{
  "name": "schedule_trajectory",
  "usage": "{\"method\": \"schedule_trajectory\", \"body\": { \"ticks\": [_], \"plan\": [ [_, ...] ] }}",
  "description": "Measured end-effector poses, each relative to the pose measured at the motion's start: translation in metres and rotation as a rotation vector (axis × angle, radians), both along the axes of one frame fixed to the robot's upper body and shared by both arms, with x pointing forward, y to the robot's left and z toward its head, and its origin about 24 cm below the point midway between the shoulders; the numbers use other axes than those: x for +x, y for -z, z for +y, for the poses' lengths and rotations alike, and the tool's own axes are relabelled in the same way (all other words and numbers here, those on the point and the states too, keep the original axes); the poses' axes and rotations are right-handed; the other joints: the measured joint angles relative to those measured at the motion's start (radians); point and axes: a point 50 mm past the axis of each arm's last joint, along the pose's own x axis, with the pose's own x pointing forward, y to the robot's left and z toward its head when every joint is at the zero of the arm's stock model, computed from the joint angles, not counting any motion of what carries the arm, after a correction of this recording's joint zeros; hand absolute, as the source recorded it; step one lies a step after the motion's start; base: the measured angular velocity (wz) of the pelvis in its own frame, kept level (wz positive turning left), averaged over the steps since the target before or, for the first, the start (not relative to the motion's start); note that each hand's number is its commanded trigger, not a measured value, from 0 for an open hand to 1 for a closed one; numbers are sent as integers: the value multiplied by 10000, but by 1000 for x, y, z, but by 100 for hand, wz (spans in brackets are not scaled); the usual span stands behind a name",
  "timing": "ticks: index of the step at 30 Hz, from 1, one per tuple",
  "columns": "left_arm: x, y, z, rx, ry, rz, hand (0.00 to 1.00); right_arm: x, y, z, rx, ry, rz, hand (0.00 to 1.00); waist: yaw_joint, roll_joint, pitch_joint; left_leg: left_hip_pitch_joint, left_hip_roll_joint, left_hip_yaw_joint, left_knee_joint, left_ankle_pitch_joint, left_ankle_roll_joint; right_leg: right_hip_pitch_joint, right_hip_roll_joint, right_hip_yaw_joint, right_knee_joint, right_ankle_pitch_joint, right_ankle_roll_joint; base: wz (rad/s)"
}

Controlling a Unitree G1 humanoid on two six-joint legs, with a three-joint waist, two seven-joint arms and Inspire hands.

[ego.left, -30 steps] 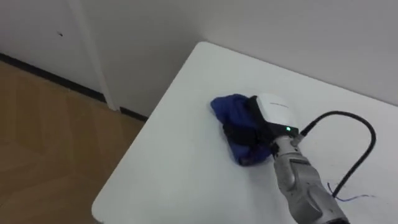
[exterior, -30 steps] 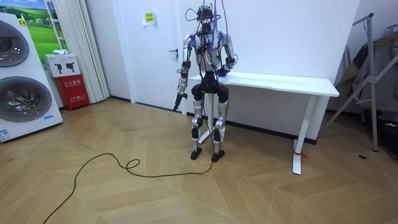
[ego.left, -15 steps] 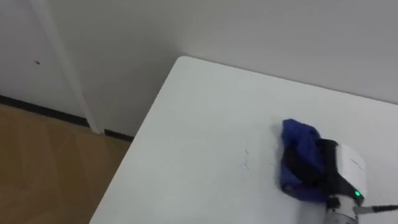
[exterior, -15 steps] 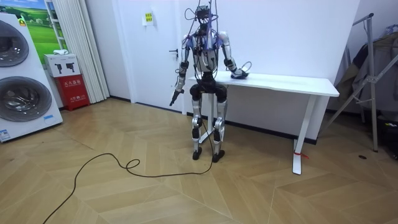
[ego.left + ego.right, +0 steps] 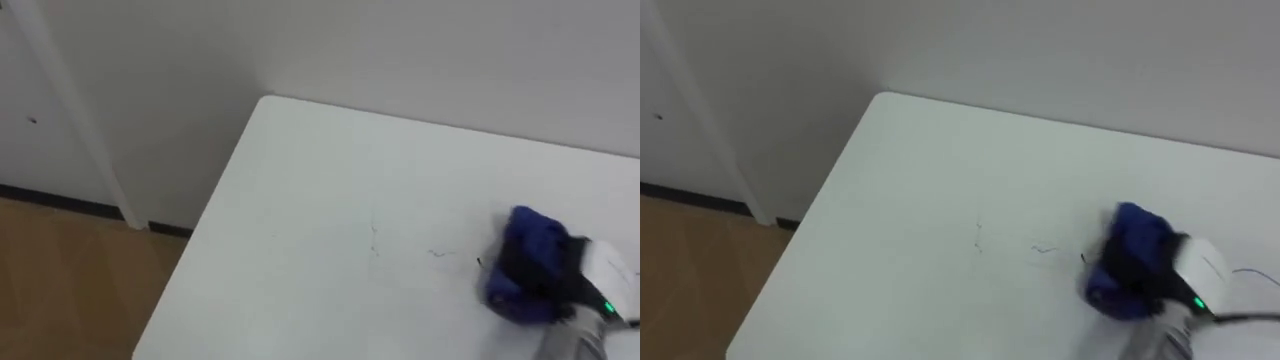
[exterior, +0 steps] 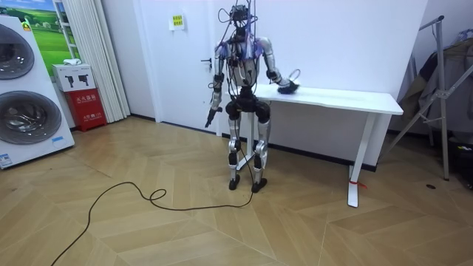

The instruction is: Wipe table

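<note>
1. The right hand (image 5: 600,282) rests on the white desk (image 5: 320,190). Its dark fingers (image 5: 535,272) are curled over a bunched blue cloth (image 5: 528,238) and clamped on it.
2. The cloth lies under the fingers, touching the desk top, and bulges out past the fingertips toward the wall.
3. Thin dark marks (image 5: 374,240) show on the desk to the left of the fingers, near the cloth but apart from it.
4. The desk's rounded corner is well to the left of the fingers and beyond them. Wood floor (image 5: 60,280) lies past the desk's left edge.
5. In the room view the robot stands upright at the desk's end on the room view's left, with its right arm reaching over the top.
6. The left hand (image 6: 210,118) hangs low by its side, away from the desk. It is open.
</note>
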Motion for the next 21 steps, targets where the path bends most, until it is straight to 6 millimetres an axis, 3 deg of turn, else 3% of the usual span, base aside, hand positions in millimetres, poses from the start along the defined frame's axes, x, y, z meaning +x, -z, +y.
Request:
{"method": "schedule_trajectory", "body": {
  "ticks": [1,2,4,6,8,13,17,21],
  "plan": [
    [7,0,-3,-50,264,-112,0,21,-15,22,-50,-1178,-329,100,170,-14,90,-141,3,-39,-15,62,-22,-159,17,1,-12,20,-33,18],
    [9,0,-4,-68,374,-130,0,36,-27,36,-79,-1984,-614,100,380,-60,61,-270,9,-101,-16,108,-32,-301,19,-65,-24,27,-44,24],
    [1,0,-3,-42,293,46,0,43,-36,43,-53,-2419,-839,100,491,-74,53,-369,1,-374,9,190,-26,-255,-6,-293,-95,27,-44,49],
    [-12,-1,0,46,92,239,0,39,-32,40,-37,-2328,-686,100,462,-132,4,-332,-61,-674,8,195,-23,-24,-20,-416,-258,8,-15,56],
    [-30,-3,2,67,-141,565,0,12,1,19,137,-1726,439,100,334,-190,0,-295,-102,-919,18,198,-22,242,-89,-530,-470,-15,23,47],
    [-55,-6,11,260,-990,929,0,-37,23,-18,548,82,-85,100,-383,-231,-48,24,-245,-1004,-18,197,-21,708,-281,-647,-602,-88,142,15],
    [-40,-9,18,500,-834,298,0,-64,34,-52,494,1756,23,100,-738,-226,-130,170,-328,-974,-30,189,-11,877,-364,-537,-549,-135,219,-5],
    [-22,-8,14,453,-597,-180,0,-61,34,-53,434,1947,105,100,-658,-105,-198,225,-317,-915,-34,57,128,891,-290,-553,-543,-174,289,-23]
  ]
}}
